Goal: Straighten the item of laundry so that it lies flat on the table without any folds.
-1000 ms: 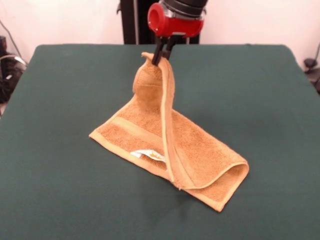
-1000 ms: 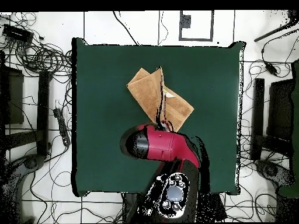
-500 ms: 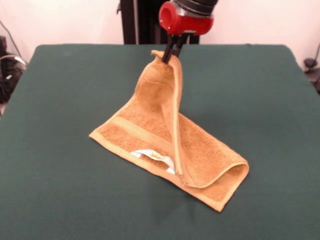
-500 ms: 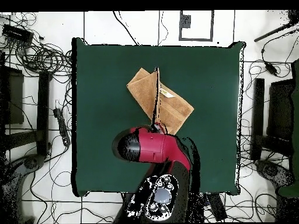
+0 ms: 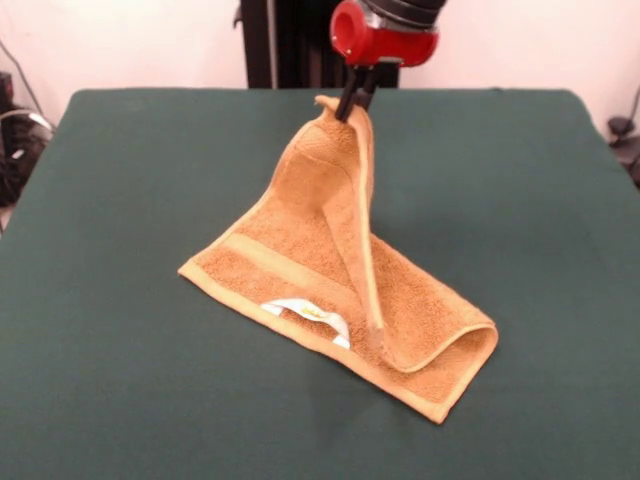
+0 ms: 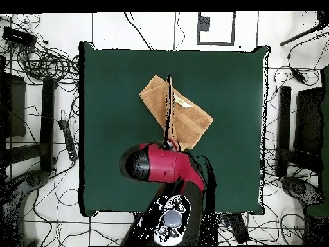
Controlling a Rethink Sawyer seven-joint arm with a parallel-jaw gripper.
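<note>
The item of laundry (image 5: 300, 262), an orange-tan terry towel with a white label, lies partly on the green table (image 5: 120, 200). One corner is pulled up into a tall peak. My gripper (image 5: 354, 104) is shut on that raised corner, high above the cloth. A fold still doubles over at the towel's front right end. In the overhead view the towel (image 6: 189, 119) shows above the red arm, which hides the gripper; the table (image 6: 115, 96) surrounds it.
Cables, stands and equipment (image 6: 38, 58) lie on the floor around the table. Open green surface stretches on all sides of the towel.
The gripper has moved to the right in the front view, drawing the held corner and the lifted flap along with it. The rest of the towel has stayed put.
</note>
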